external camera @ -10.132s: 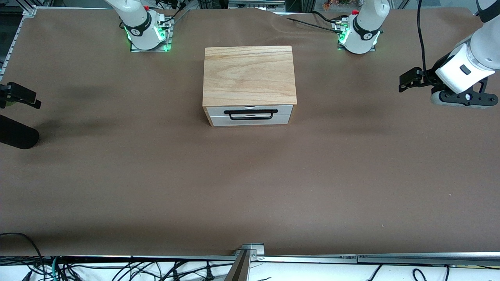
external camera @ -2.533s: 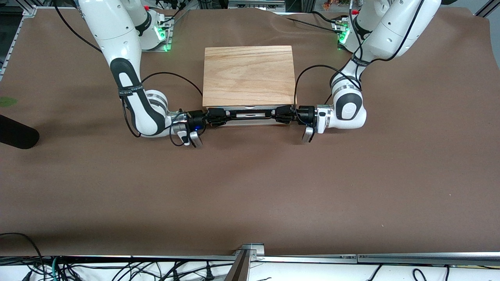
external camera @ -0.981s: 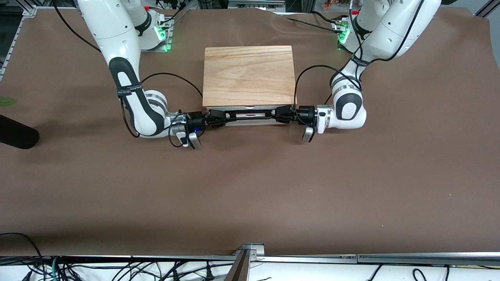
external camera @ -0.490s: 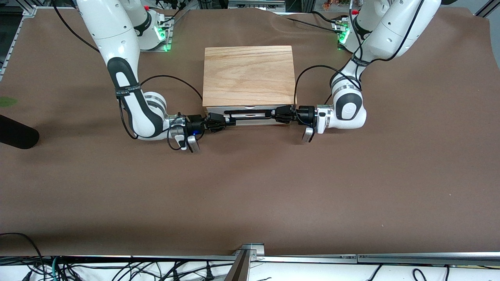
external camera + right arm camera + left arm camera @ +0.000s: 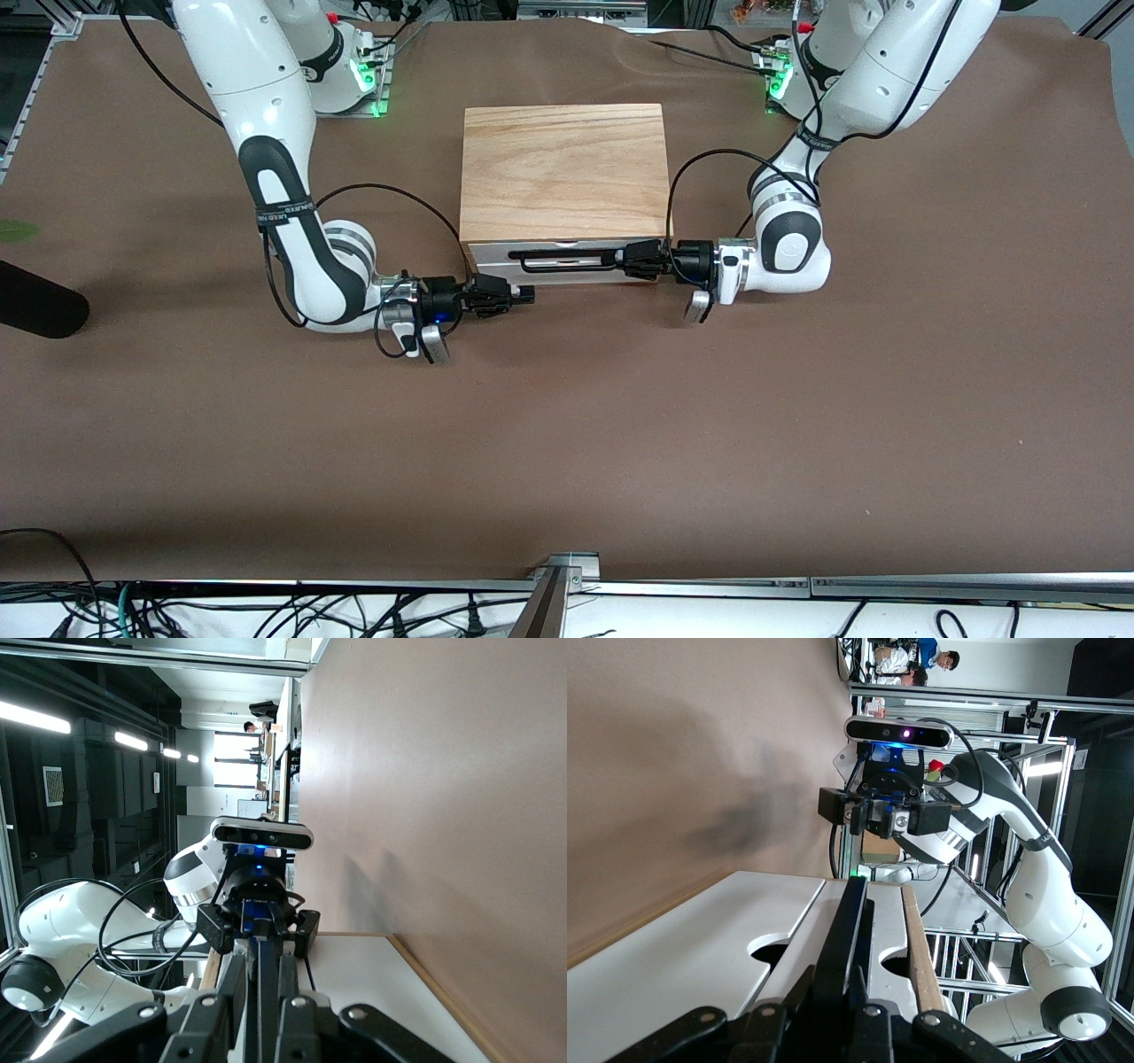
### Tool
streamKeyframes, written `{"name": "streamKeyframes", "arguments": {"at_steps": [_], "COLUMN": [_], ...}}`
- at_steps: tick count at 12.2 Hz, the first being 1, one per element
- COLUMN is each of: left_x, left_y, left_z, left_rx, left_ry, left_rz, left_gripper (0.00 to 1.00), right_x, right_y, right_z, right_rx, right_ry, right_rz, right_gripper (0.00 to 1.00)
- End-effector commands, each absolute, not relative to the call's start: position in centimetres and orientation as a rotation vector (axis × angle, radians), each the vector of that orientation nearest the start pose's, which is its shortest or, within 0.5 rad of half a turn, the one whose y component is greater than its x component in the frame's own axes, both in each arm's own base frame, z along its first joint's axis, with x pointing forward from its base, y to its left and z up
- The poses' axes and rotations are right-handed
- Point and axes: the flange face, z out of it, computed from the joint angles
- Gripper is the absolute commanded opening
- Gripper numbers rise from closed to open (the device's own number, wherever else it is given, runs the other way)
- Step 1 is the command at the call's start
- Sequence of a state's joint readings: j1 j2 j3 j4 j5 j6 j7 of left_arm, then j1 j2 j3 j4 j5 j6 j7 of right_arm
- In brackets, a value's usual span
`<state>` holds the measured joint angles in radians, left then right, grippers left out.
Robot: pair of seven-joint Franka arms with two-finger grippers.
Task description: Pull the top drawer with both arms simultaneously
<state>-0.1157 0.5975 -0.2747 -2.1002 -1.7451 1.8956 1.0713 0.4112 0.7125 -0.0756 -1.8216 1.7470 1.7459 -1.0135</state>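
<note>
The top drawer (image 5: 567, 247) sits closed or nearly closed in the cabinet (image 5: 563, 168), its white front panel facing the front camera. The black bar handle (image 5: 567, 258) runs level across the panel. The left arm (image 5: 788, 252) reaches in low, and the left gripper (image 5: 631, 259) is clamped on the handle's end. The right arm (image 5: 297, 252) is bent low. The right gripper (image 5: 524, 294) is closed on nothing, clear of the handle, over the table just in front of the drawer's corner.

High front camera looking down across the table at both arms, each wrist camera close along its own fingers, only the left gripper on the handle (image 5: 567, 257), the two facing each other.
</note>
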Motion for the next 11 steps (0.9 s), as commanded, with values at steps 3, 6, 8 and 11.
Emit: {"name": "streamKeyframes", "arguments": {"at_steps": [3,6,8,11], "left_x": [48.1,48.0,48.0,48.0], "left_y": [-28.2,-28.2,-28.3,-28.3], "left_z": [15.3,15.3,15.4,15.4], "left_rx": [1.664,1.663,1.662,1.662], "left_ry": [0.033,0.037,0.036,0.036], "left_rz": [-0.157,-0.163,-0.163,-0.163], "left_gripper": [0.0,0.0,0.0,0.0], "right_x": [55.9,54.3,53.2,52.1], "right_y": [30.1,30.6,30.5,30.0], "right_z": [16.9,16.6,16.3,17.4], "right_rx": [-1.656,-1.656,-1.657,-1.65], "right_ry": [-0.138,-0.137,-0.137,-0.132], "right_rz": [0.066,0.092,0.104,0.113], "right_gripper": [0.22,0.22,0.22,0.26]}}
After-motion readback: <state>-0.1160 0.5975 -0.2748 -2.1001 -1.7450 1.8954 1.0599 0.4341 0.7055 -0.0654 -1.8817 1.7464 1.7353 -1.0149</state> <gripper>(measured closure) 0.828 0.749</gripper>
